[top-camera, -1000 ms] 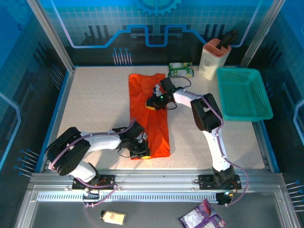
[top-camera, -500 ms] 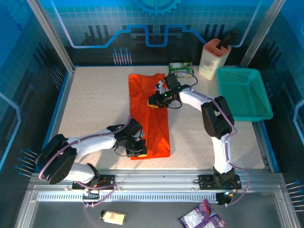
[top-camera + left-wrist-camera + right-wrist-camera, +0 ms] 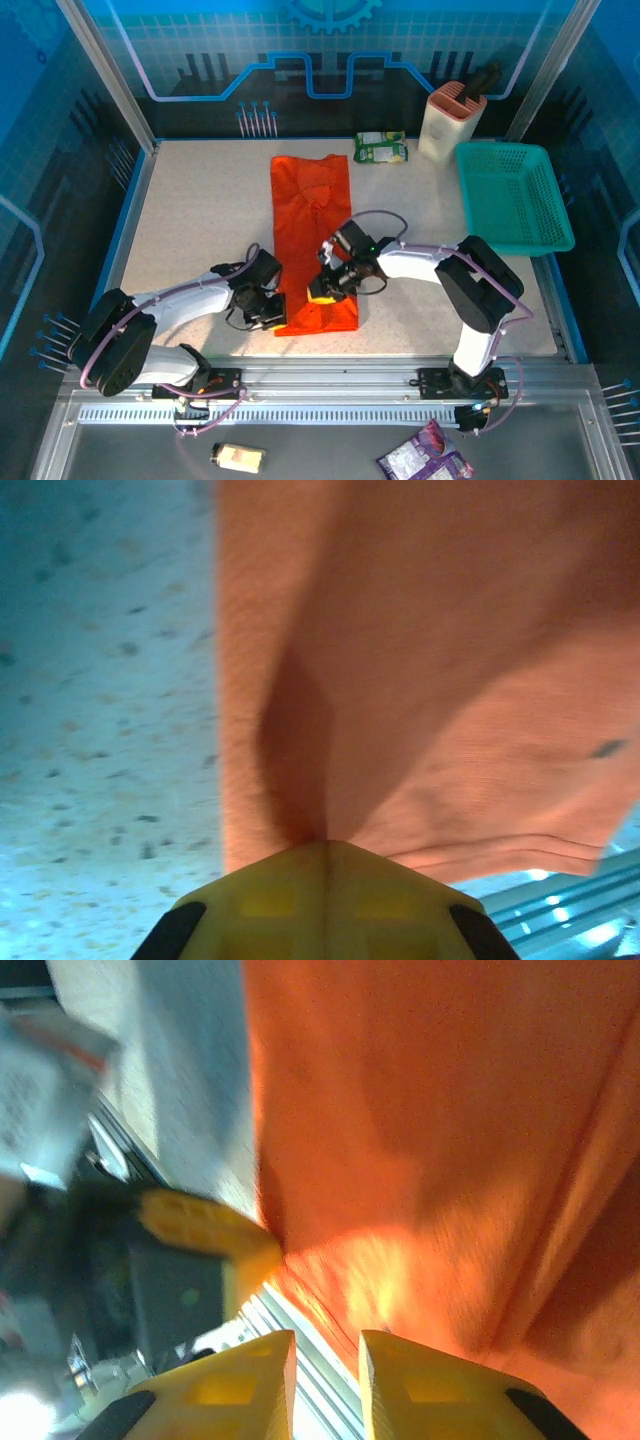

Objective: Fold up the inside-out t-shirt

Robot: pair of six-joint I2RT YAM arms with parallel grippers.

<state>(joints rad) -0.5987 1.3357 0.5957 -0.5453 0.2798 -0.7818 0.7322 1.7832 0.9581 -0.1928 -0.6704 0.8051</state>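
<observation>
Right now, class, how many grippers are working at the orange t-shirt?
2. The left gripper pinches the t-shirt's near left edge; the right gripper sits above its near end, jaws slightly apart.

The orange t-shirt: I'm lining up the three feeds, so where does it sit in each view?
Top external: the t-shirt is a long strip near the middle, far to near.
Left wrist: it covers the upper right, hem low.
Right wrist: it covers the top and right.
Shared landmark: the left gripper pinching its near left corner; yellow fingers at bottom in left wrist, left of centre in right wrist.
</observation>
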